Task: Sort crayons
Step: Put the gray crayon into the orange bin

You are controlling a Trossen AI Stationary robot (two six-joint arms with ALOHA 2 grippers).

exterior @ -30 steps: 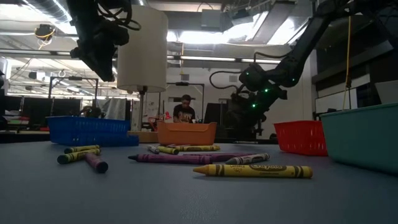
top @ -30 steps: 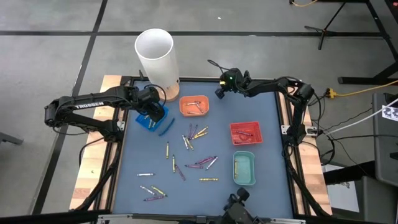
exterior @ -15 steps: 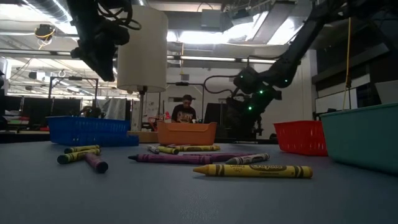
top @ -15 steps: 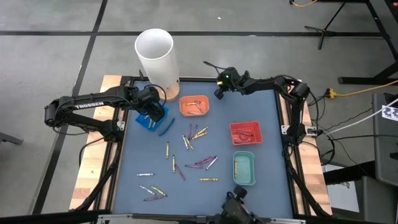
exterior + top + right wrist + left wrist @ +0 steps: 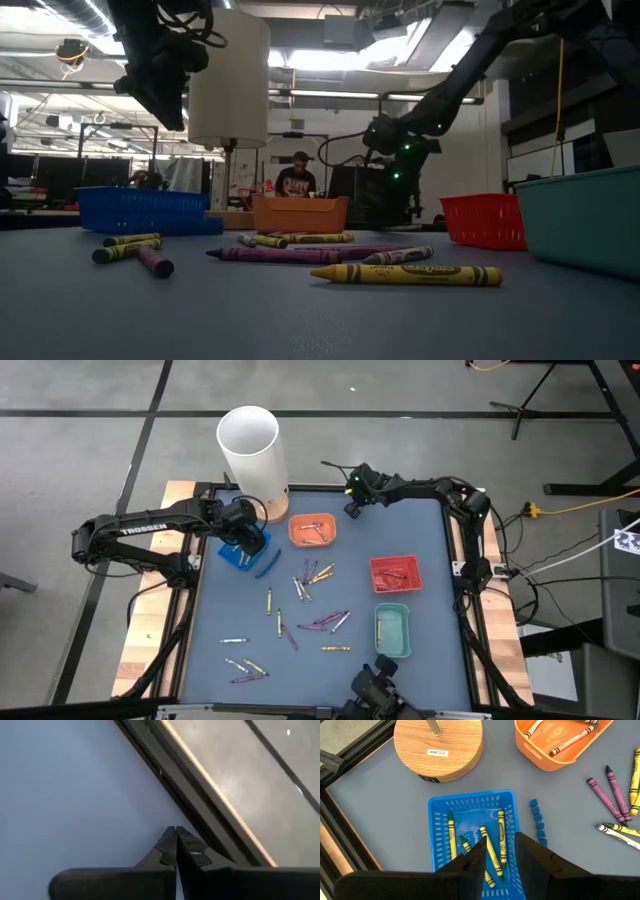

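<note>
Loose crayons [image 5: 312, 578] in yellow, purple and pale colours lie flat across the middle of the blue-grey table, and more lie nearer the front [image 5: 245, 665]. Yellow crayons [image 5: 451, 837] lie in the blue tray [image 5: 243, 550]. My left gripper [image 5: 500, 844] hangs open above that tray, with nothing between its fingers. A few crayons lie in the orange tray [image 5: 312, 530]. My right gripper [image 5: 352, 510] is at the table's far edge, past the orange tray. It is shut and empty [image 5: 176, 831] and points down at the bare mat beside the frame.
A white lamp shade [image 5: 250, 445] on a round wooden base [image 5: 438, 742] stands at the far left, close to the blue tray. A red tray [image 5: 395, 573] and a teal tray [image 5: 392, 630] stand on the right. A short blue beaded strip [image 5: 537, 820] lies beside the blue tray.
My right gripper has shifted a little toward the table's left along the far edge and tipped more steeply down, staying shut. My left gripper and the crayons have kept still.
</note>
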